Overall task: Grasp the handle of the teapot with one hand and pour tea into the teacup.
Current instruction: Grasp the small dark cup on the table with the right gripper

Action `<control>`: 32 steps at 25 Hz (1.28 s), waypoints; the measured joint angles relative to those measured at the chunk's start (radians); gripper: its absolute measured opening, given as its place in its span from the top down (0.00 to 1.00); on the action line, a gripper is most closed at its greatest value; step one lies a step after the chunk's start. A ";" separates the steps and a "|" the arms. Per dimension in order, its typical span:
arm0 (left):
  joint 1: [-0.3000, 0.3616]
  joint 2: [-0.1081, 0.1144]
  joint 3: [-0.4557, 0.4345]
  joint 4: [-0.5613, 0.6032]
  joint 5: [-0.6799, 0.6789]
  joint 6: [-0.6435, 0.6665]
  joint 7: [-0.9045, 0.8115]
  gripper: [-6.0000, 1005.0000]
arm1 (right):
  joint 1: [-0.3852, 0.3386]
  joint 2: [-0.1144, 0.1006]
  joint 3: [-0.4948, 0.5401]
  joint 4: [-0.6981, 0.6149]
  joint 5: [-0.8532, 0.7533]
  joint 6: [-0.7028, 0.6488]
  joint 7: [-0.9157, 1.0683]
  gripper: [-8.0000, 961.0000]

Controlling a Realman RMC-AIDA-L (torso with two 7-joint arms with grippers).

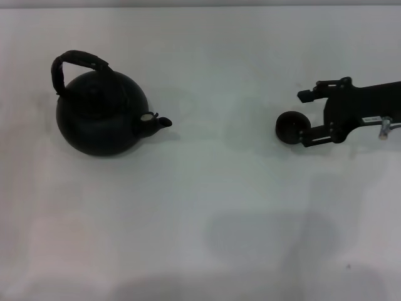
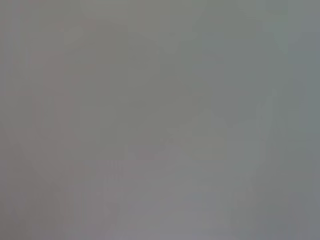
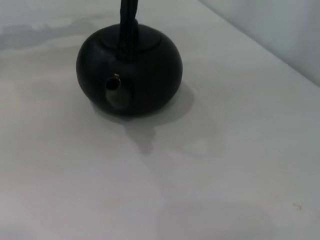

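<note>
The large round black teapot [image 1: 102, 119] stands on the white table at the left, its short pale-tipped spout [image 1: 156, 121] pointing right. Its thick black arched handle [image 1: 75, 63] rises over the top. The right wrist view shows the teapot [image 3: 145, 75] with its spout [image 3: 116, 92] facing the camera and the handle [image 3: 128, 20] edge-on. The tiny black teacup [image 1: 291, 127] stands at the right. My right gripper [image 1: 303, 118] reaches in from the right, open, with the cup just off its nearer fingertip; I cannot tell if they touch. My left gripper is out of view.
The white table [image 1: 219, 219] stretches bare between teapot and cup. The left wrist view shows only a plain grey surface [image 2: 160, 120]. The table's far edge meets a pale wall [image 3: 280, 30] in the right wrist view.
</note>
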 joint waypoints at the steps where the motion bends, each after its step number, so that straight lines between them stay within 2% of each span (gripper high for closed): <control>1: 0.000 0.000 0.000 0.000 0.000 0.001 0.001 0.11 | 0.003 0.001 -0.009 0.001 -0.001 -0.010 0.000 0.11; 16: 0.007 -0.003 0.002 -0.008 0.005 -0.001 0.003 0.11 | 0.023 0.006 -0.147 0.013 -0.055 -0.123 0.026 0.11; 32: 0.012 -0.003 0.003 -0.008 0.006 -0.003 0.003 0.11 | 0.024 0.006 -0.158 0.012 -0.056 -0.168 0.024 0.11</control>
